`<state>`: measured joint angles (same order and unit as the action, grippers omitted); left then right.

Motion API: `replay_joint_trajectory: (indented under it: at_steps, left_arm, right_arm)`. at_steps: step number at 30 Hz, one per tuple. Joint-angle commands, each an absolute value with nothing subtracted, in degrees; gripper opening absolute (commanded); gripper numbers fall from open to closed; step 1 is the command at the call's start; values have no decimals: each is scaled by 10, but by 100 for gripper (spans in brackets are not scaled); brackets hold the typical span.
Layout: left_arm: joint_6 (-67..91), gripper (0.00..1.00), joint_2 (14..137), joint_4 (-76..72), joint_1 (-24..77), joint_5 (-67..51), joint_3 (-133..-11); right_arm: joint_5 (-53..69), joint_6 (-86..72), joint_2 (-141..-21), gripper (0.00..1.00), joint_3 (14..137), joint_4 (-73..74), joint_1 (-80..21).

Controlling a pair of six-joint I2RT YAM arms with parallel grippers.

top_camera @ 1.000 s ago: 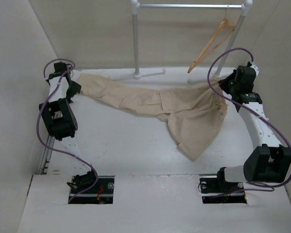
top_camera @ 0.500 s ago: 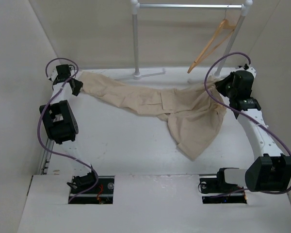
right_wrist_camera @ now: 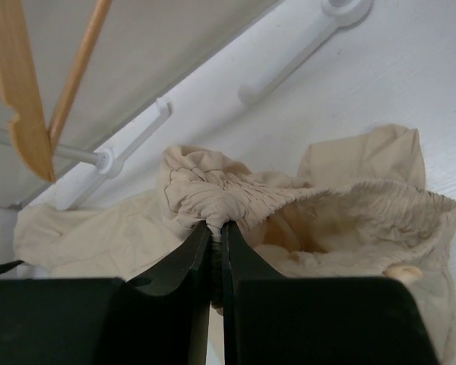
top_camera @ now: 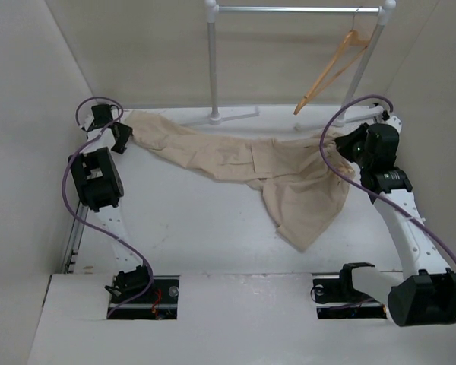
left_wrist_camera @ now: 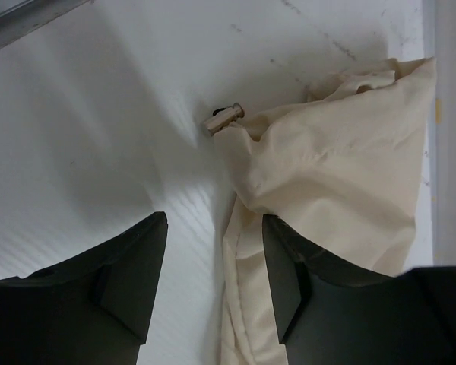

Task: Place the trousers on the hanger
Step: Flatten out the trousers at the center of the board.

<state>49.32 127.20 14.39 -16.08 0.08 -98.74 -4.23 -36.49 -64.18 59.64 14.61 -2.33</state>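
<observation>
Tabletop (top_camera: 197,228) with trousers (top_camera: 289,171) stretched left to right; garment rail (top_camera: 213,61) at the rear carries the hanger (top_camera: 330,72).
Right end effector (right_wrist_camera: 216,228) is clamped on the bunched waistband. Left end effector (left_wrist_camera: 214,228) has its jaws apart at the leg cuff, far left.

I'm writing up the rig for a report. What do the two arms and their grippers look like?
Both arms are built from white links joined by bulky black joint housings. A purple cable loops loosely along each arm. The left gripper and right gripper have matte black, wedge-shaped fingers tapering to the tips. No markings show.
</observation>
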Motion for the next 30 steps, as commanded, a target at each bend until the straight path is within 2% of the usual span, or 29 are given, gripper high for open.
replay_joint_trajectory:
  at_steps: [1,8,13,15,19,23,30]
  left_arm:
    - [518,51,1292,108,-160,-23,-1029]
    - [546,39,1371,115,-162,-20,-1089]
    - [554,10,1424,115,-163,-18,-1152]
    - [558,2,1415,111,-167,-7,-1145]
    - [556,0,1312,84,-181,23,-1052]
    - [562,0,1127,48,-210,43,-904]
    - [571,0,861,114,-221,96,-805]
  right_arm:
    - [-47,-373,-608,6,571,155,-27]
    - [-47,-374,-574,6,542,177,1]
    - [-54,-375,-568,5,540,194,0]
    - [-68,-374,-561,5,543,208,-1]
    - [-82,-369,-537,5,559,232,-5]
    - [-75,-367,-499,4,591,253,16]
    - [-79,-370,-437,4,634,268,-27]
